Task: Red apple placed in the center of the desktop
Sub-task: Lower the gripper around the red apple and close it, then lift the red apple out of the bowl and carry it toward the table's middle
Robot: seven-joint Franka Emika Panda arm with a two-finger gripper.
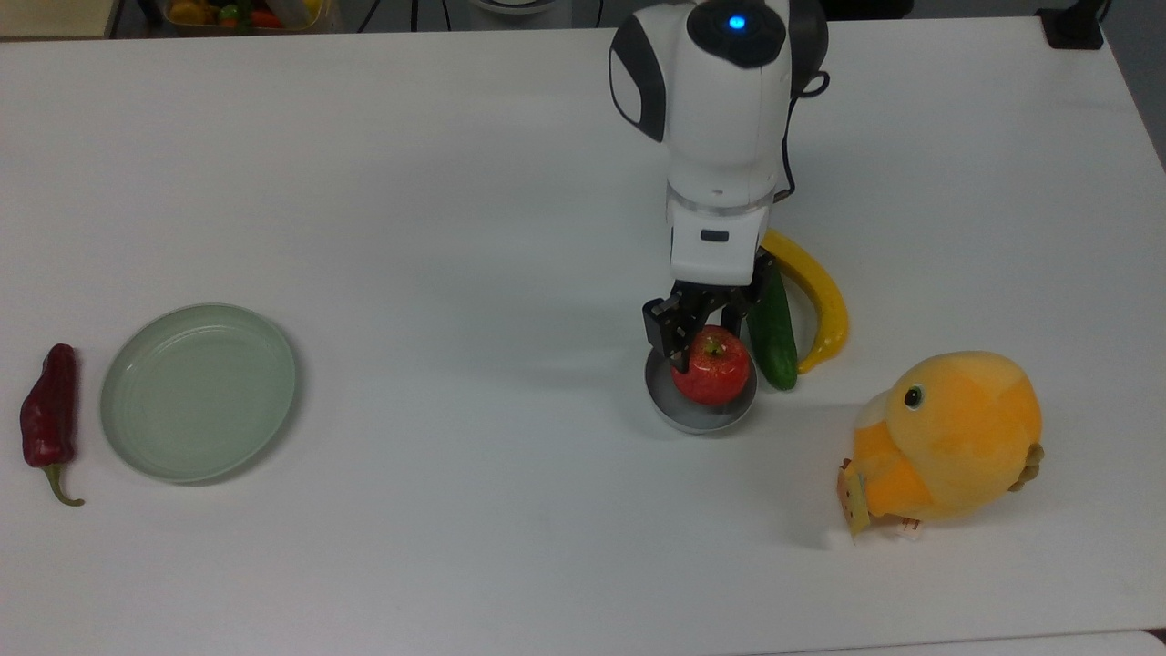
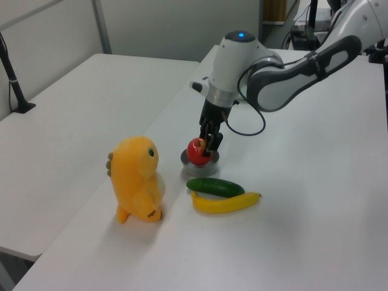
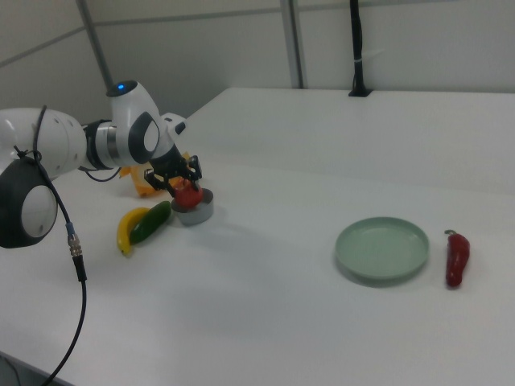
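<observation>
The red apple (image 1: 714, 369) is still partly in a small grey bowl (image 1: 697, 421), right of the middle of the white desktop (image 1: 492, 273) in the top view. My gripper (image 1: 701, 339) points down from above and is shut on the apple's upper sides. The left view shows the apple (image 2: 196, 151) still partly in the bowl (image 2: 189, 162), held by the gripper (image 2: 207, 144). In the right view the apple (image 3: 188, 195) sits in the gripper (image 3: 183, 185), partly in the bowl (image 3: 195, 214).
A green cucumber (image 1: 772, 328) and a yellow banana (image 1: 820, 301) lie just right of the bowl in the top view. An orange plush bird (image 1: 947, 437) stands further right. A pale green plate (image 1: 199, 392) and a dark red chili (image 1: 50, 410) lie at the far left.
</observation>
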